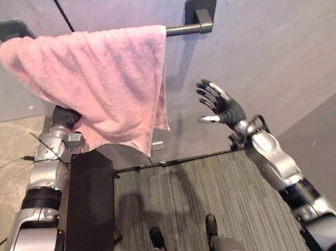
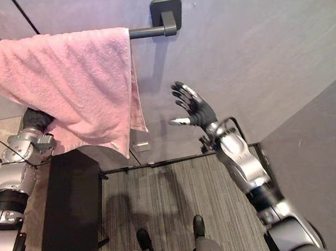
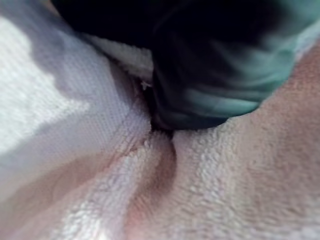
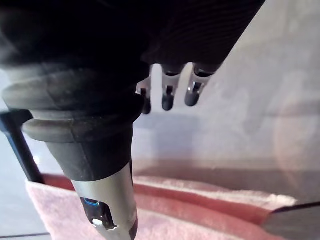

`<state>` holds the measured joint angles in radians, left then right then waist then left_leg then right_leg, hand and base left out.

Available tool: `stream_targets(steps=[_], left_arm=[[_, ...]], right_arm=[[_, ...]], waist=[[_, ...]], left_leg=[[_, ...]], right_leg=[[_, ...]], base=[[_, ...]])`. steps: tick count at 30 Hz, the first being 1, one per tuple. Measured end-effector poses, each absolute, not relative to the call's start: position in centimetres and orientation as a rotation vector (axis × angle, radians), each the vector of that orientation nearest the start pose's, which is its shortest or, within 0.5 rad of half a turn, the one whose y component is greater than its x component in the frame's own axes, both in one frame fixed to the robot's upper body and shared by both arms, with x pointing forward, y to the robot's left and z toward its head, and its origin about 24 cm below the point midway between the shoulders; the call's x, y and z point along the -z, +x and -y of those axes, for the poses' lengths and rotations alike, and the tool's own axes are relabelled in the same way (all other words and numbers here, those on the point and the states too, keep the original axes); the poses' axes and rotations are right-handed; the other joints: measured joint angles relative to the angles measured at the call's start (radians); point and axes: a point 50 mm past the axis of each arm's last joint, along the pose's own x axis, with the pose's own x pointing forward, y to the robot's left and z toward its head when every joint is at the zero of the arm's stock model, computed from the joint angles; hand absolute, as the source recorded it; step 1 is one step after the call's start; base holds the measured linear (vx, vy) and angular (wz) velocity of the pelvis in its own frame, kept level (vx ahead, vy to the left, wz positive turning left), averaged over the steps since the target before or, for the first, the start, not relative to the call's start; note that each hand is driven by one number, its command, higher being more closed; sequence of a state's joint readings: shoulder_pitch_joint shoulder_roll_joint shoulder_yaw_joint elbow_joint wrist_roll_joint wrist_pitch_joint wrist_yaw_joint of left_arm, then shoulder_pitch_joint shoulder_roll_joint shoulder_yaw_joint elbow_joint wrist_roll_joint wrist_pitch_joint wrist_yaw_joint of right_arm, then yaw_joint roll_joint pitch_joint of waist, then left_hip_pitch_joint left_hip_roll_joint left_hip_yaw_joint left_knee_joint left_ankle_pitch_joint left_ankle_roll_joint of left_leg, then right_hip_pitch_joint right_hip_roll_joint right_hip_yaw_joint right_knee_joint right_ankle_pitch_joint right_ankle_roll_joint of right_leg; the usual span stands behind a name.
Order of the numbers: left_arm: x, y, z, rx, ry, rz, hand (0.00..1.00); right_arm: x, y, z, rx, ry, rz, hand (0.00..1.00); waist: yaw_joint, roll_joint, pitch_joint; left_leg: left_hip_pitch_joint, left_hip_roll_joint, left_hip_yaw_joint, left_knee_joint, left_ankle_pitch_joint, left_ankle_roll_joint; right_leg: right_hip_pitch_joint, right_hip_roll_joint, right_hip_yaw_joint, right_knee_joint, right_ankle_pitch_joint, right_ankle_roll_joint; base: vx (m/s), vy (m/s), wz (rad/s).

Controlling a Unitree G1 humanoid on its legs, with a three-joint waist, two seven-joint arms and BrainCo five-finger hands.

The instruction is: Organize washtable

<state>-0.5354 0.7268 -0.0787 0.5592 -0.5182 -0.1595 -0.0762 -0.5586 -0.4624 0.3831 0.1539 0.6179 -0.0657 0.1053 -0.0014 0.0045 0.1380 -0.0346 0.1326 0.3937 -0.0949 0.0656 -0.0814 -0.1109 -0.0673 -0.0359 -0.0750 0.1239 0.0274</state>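
A: Where is the towel (image 1: pixel 94 79)?
B: It hangs over the bar (image 1: pixel 183 29) on the wall. It looks soft and light, and floppy too, so a hard pull may slide it off.
A: And the hands?
B: The left hand (image 1: pixel 66 116) is tucked under its low edge — fingers closed on the cloth. The right hand (image 1: pixel 220 103) is beside the towel, fingers spread, holding nothing. A bottom corner looks best to pinch.
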Motion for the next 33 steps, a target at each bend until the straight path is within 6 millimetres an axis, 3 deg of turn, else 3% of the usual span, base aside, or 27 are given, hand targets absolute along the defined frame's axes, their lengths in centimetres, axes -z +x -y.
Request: stream_targets(steps=[1,8,16,22,23,28,33], left_arm=[[-15.5,34.0,-29.4,-0.084,0.195,0.195,1.0],[-16.3,35.2,-28.8,-0.096,0.149,0.195,1.0],[-17.4,36.0,-27.6,-0.07,0.107,0.231,1.0],[-18.1,36.4,-27.1,-0.063,0.098,0.255,1.0],[-18.2,36.5,-26.9,-0.06,0.093,0.26,1.0],[-18.0,36.6,-26.6,-0.071,0.064,0.263,1.0],[-17.8,36.7,-26.2,-0.07,0.042,0.264,1.0]], right_arm=[[-15.5,33.9,11.2,-0.539,0.023,0.24,0.0],[-17.9,39.1,9.1,-0.441,0.125,0.092,0.0],[-19.2,39.9,4.4,-0.454,0.229,0.058,0.0],[-19.6,40.1,3.9,-0.433,0.257,0.058,0.0],[-19.9,40.2,3.7,-0.426,0.253,0.06,1.0],[-21.3,40.0,2.7,-0.45,0.252,0.098,1.0],[-22.1,40.4,3.7,-0.395,0.239,0.134,1.0]], waist=[[0.014,0.0,0.0],[0.039,0.0,0.0],[0.049,0.007,0.004],[0.049,0.014,0.014],[0.05,0.014,0.019],[0.048,0.017,0.026],[0.045,0.019,0.028]], left_leg=[[-0.001,0.001,0.0,0.0,0.002,0.0],[-0.044,0.001,-0.025,-0.004,0.037,0.003],[-0.079,0.03,-0.066,-0.008,0.071,-0.014],[-0.104,0.031,-0.087,-0.009,0.085,-0.014],[-0.105,0.033,-0.088,-0.009,0.087,-0.015],[-0.105,0.039,-0.089,-0.009,0.091,-0.021],[-0.105,0.04,-0.09,-0.009,0.093,-0.02]], right_leg=[[0.0,0.001,0.003,-0.004,0.006,-0.002],[-0.024,0.0,0.003,-0.02,0.022,0.002],[-0.039,0.026,-0.032,-0.021,0.028,-0.006],[-0.053,0.029,-0.052,-0.021,0.031,-0.011],[-0.053,0.029,-0.053,-0.021,0.032,-0.012],[-0.053,0.036,-0.056,-0.021,0.033,-0.014],[-0.052,0.037,-0.056,-0.021,0.034,-0.015]], base=[[-0.06,-0.013,-0.01],[-0.1,-0.02,0.07],[-0.05,-0.038,0.12],[-0.01,0.005,0.1],[0.0,0.0,0.0],[0.0,0.0,0.0],[0.0,0.0,0.0]])
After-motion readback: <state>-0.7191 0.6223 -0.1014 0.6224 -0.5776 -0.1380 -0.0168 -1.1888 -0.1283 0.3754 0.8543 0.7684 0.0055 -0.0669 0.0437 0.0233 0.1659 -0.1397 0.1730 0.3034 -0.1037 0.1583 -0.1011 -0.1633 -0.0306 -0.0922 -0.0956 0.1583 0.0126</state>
